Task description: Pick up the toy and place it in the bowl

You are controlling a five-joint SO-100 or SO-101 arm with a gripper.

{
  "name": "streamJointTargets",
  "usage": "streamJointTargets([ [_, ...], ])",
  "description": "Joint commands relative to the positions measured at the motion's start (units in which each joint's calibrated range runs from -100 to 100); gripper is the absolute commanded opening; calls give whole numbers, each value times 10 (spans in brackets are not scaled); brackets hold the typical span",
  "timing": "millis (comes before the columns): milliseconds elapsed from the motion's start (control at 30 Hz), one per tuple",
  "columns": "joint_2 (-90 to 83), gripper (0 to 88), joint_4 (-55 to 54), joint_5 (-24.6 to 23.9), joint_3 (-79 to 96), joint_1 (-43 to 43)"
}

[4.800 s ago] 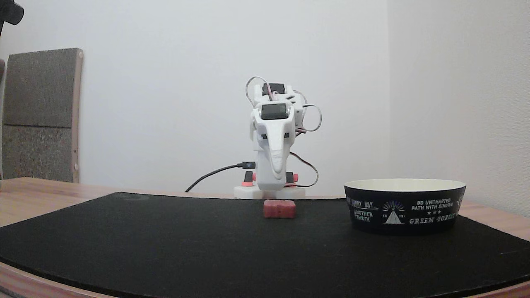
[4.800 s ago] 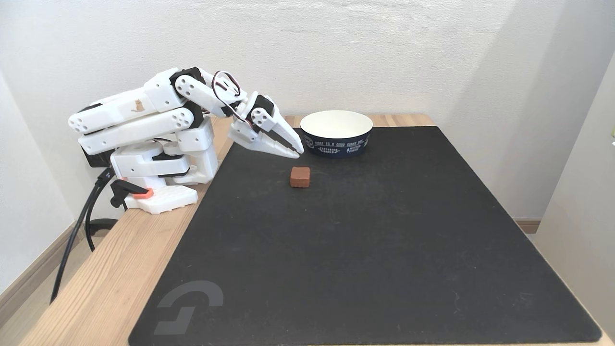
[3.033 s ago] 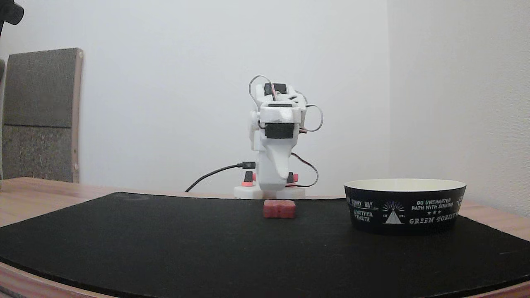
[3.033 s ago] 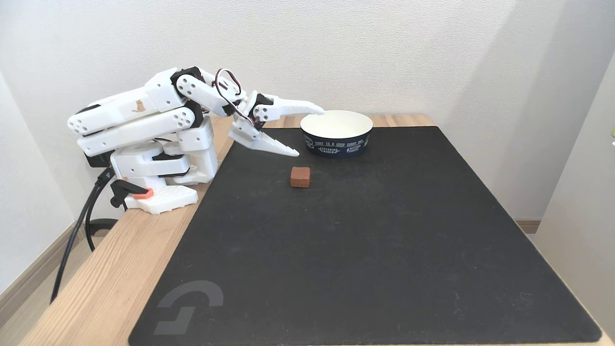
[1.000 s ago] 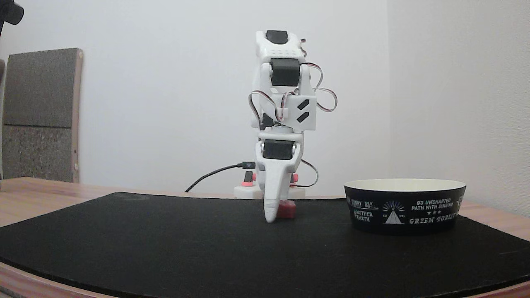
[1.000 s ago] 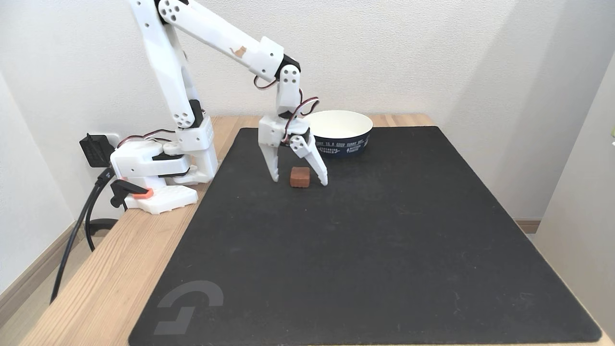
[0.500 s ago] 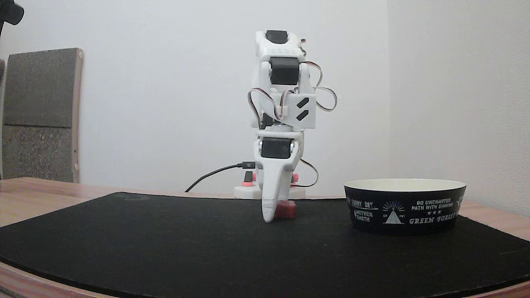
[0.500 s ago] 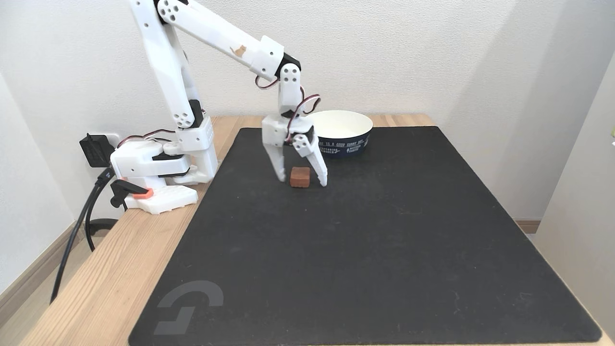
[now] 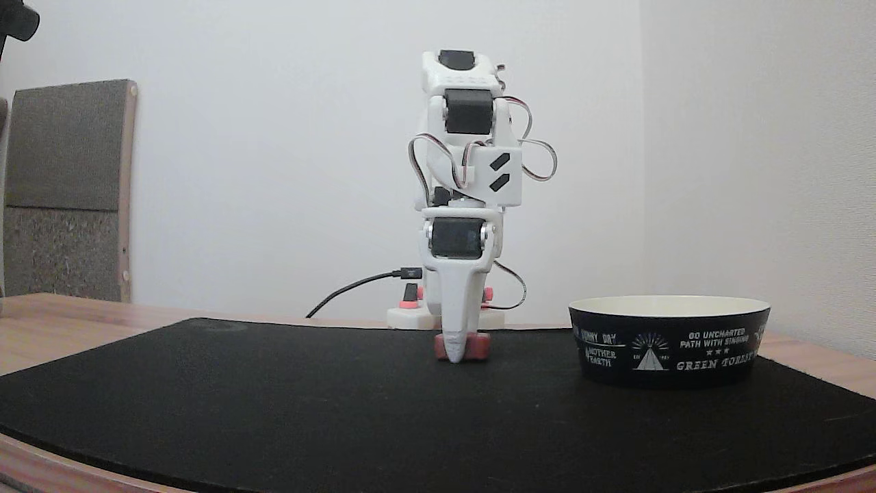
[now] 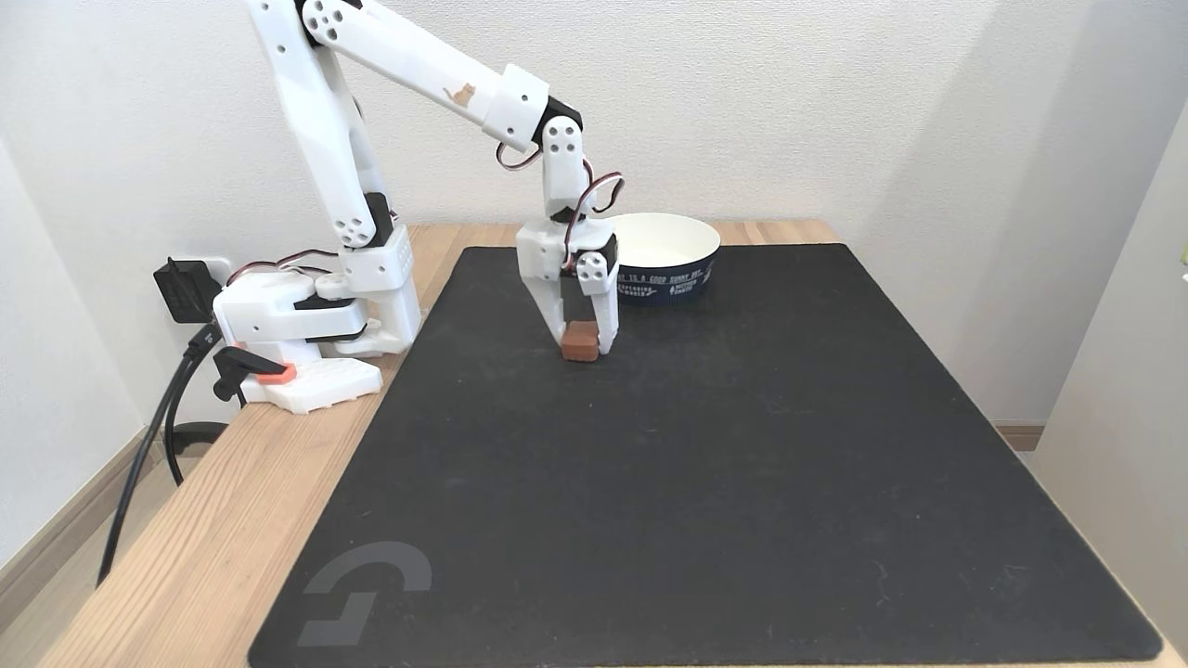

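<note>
The toy (image 10: 580,348), a small reddish-pink block, rests on the black mat with my gripper (image 10: 583,340) pointing straight down over it. Both fingers press its two sides, so the jaws are shut on it. In a fixed view from table height, one white finger (image 9: 456,342) stands in front of the toy (image 9: 479,346), whose ends peek out on either side of my gripper (image 9: 457,352). The bowl (image 10: 664,278), black outside and cream inside, stands just behind and to the right of the gripper; from table height the bowl (image 9: 671,346) is well to the right.
The black mat (image 10: 705,482) covers most of the wooden table (image 10: 213,538). The arm's white base (image 10: 297,325) with its cable (image 10: 148,464) sits at the table's left edge. A wall (image 10: 1114,371) rises close to the mat's right side.
The fingers, spread on either side of the toy half a second ago, have closed onto it. The gripper has shifted slightly to centre over the block.
</note>
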Motion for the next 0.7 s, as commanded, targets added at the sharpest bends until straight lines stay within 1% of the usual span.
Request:
streamJointTargets([
  [0,-24,35,-2,21,-39,-9],
  [133,-96,35,0,24,-90,-42],
  [167,-133,37,0,24,-106,-71],
  [300,-183,37,-5,24,-112,-134],
  [333,-189,37,-29,24,-102,-161],
  [367,-189,37,-46,24,-91,-170],
  [467,-189,38,-127,24,-53,-191],
  [500,-189,38,-182,24,-24,-199],
  [567,-189,45,-232,38,6,-202],
  [600,-189,67,-253,50,20,-203],
  [633,-189,148,-289,61,46,-203],
  [667,-189,199,-308,61,58,-202],
])
